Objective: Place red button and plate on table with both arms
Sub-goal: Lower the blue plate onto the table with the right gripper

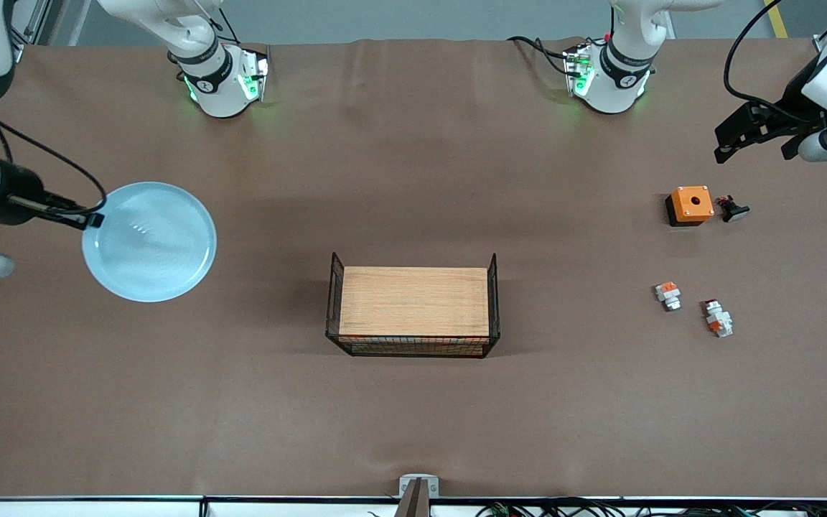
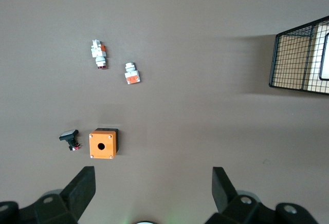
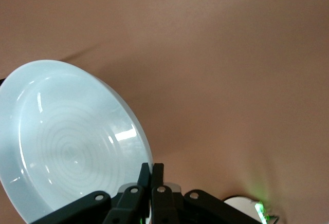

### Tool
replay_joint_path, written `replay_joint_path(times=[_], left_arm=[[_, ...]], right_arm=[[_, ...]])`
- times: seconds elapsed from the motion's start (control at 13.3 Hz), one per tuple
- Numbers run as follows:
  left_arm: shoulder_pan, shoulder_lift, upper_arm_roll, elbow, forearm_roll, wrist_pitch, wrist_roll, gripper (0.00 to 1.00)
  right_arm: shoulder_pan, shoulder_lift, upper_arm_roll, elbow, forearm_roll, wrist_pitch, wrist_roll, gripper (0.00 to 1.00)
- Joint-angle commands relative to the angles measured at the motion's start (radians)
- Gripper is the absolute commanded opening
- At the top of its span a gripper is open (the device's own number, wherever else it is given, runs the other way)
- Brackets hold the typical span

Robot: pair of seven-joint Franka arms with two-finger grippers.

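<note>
The pale-blue plate [image 1: 149, 240] is at the right arm's end of the brown table [image 1: 413, 416]. My right gripper [image 1: 94, 220] is shut on its rim; the right wrist view shows the fingers [image 3: 151, 168] pinching the rim of the tilted plate [image 3: 67, 142]. The red button [image 1: 717, 317], a longish white block with an orange-red section, lies on the table toward the left arm's end; it also shows in the left wrist view [image 2: 98, 54]. My left gripper [image 1: 751, 133] is open and empty in the air, over the table near the orange box; its fingers [image 2: 152, 172] are wide apart.
A wooden board with black wire sides [image 1: 413, 301] stands mid-table, also in the left wrist view [image 2: 303, 54]. An orange box [image 1: 690, 205] and a black button [image 1: 733, 209] lie farther from the camera than a stubby white-and-orange piece [image 1: 667, 294], which lies beside the red button.
</note>
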Motion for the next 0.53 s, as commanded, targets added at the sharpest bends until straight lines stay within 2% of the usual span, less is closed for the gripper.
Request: replay_joint_path(times=[0.0, 0.15, 0.45], left_arm=[[0.004, -0.031, 0.001, -0.022, -0.008, 0.019, -0.011, 1.0], [0.004, -0.031, 0.001, -0.011, -0.008, 0.019, -0.013, 1.0], [0.005, -0.031, 0.007, -0.008, -0.008, 0.003, -0.013, 1.0]], right_arm=[[-0.061, 0.011, 0.017, -0.076, -0.012, 0.095, -0.174, 0.0], [-0.097, 0.014, 0.017, -0.151, -0.024, 0.183, -0.285, 0.0], [-0.172, 0.025, 0.017, -0.343, -0.024, 0.44, -0.518, 0.0]])
